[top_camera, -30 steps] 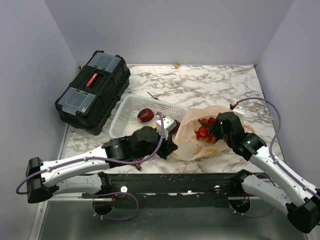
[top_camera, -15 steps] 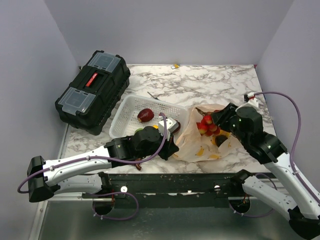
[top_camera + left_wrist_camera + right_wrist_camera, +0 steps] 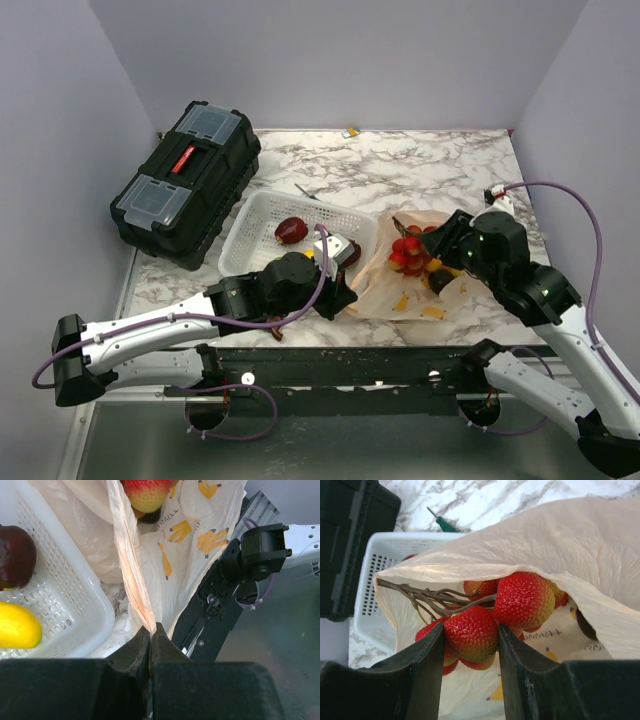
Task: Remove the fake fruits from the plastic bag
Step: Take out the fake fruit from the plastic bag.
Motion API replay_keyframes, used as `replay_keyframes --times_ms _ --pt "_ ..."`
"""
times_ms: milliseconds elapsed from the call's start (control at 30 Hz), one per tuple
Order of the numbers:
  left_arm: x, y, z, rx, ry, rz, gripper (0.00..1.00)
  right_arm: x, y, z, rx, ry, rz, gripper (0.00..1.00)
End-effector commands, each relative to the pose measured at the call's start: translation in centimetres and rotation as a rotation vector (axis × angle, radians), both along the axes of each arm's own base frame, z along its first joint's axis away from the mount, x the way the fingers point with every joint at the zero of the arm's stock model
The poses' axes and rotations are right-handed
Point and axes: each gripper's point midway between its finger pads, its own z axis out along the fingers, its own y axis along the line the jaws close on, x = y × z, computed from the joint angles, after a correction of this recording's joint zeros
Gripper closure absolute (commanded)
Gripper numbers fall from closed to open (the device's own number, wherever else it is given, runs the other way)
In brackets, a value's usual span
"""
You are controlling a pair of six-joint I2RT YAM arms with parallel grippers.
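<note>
The peach plastic bag (image 3: 395, 292) lies open on the marble table, right of the white basket. My left gripper (image 3: 338, 280) is shut on the bag's near-left rim; in the left wrist view the jaws (image 3: 151, 628) pinch the thin edge of the bag (image 3: 131, 560). My right gripper (image 3: 428, 258) is shut on a bunch of red strawberries (image 3: 408, 250) at the bag's mouth. In the right wrist view the fingers (image 3: 471, 626) clamp one berry of the bunch (image 3: 522, 597), brown stem pointing left, under the bag's upper fold (image 3: 570, 545). A dark fruit (image 3: 585, 625) lies deeper inside.
The white basket (image 3: 255, 215) holds a dark red fruit (image 3: 291, 230) and a yellow fruit (image 3: 17, 627). A black toolbox (image 3: 185, 180) stands at the back left. A small green-handled tool (image 3: 442, 525) lies behind the basket. The table's front rail (image 3: 340, 362) runs below the bag.
My right gripper has moved up, bringing the strawberry bunch toward the bag's mouth. The bag has sagged flatter. My left gripper has kept its hold.
</note>
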Motion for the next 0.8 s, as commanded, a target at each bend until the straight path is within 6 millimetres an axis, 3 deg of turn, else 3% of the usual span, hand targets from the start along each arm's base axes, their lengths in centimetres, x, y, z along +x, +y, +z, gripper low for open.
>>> replay_keyframes --times_ms 0,100,267,500,667,767 --pt "0.6 0.3 2.4 -0.05 -0.047 0.025 1.0 -2.3 -1.2 -2.3 -0.031 0.086 0.008 0.99" --pt "0.6 0.3 2.0 -0.047 -0.045 0.019 1.0 -3.3 -2.0 -2.3 -0.031 0.094 -0.012 0.99" --pt "0.2 0.0 1.4 -0.036 -0.027 0.0 1.0 -3.7 -2.4 -0.6 -0.016 0.072 -0.014 0.99" --pt "-0.4 -0.4 1.3 -0.039 -0.01 -0.036 0.98 -2.6 -0.2 4.1 0.066 -0.003 0.05 0.99" --pt "-1.1 0.0 1.9 -0.044 -0.022 -0.076 0.64 -0.7 2.1 6.7 0.099 -0.031 0.104 0.99" --pt "-1.1 0.6 2.8 -0.046 -0.056 -0.083 0.48 0.8 3.8 8.8 0.123 -0.069 0.143 0.99"
